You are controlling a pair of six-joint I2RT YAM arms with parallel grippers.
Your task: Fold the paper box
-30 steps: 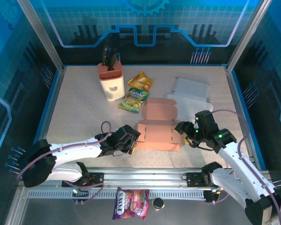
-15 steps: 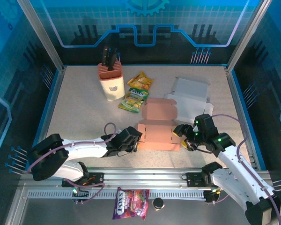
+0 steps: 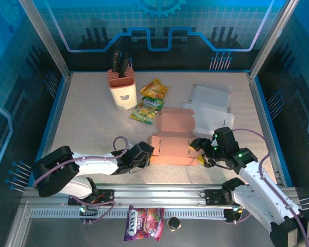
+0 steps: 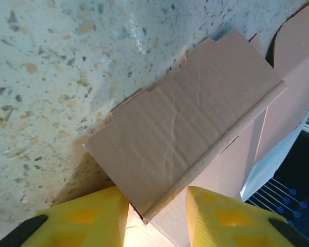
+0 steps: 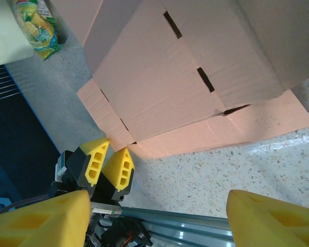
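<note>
The left side of the table (image 3: 85, 121) lies bare, a wide way in from the near edge up to the knife block (image 3: 122, 88), which stands tall at the back left. A yellow snack packet (image 3: 154, 88) and a green one (image 3: 146, 109) crowd the gap between block and paper box (image 3: 172, 141). White flat boxes (image 3: 208, 99) lie just behind the paper box on the right. Left gripper (image 3: 147, 154) and right gripper (image 3: 198, 153) close off the paper box's near corners — only a thin strip of table runs in front of it.

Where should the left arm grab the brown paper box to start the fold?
The left side flap, approached from the left: it tilts up off the table, leaving a free edge thin enough to pinch, and the left gripper straddles it.
</note>
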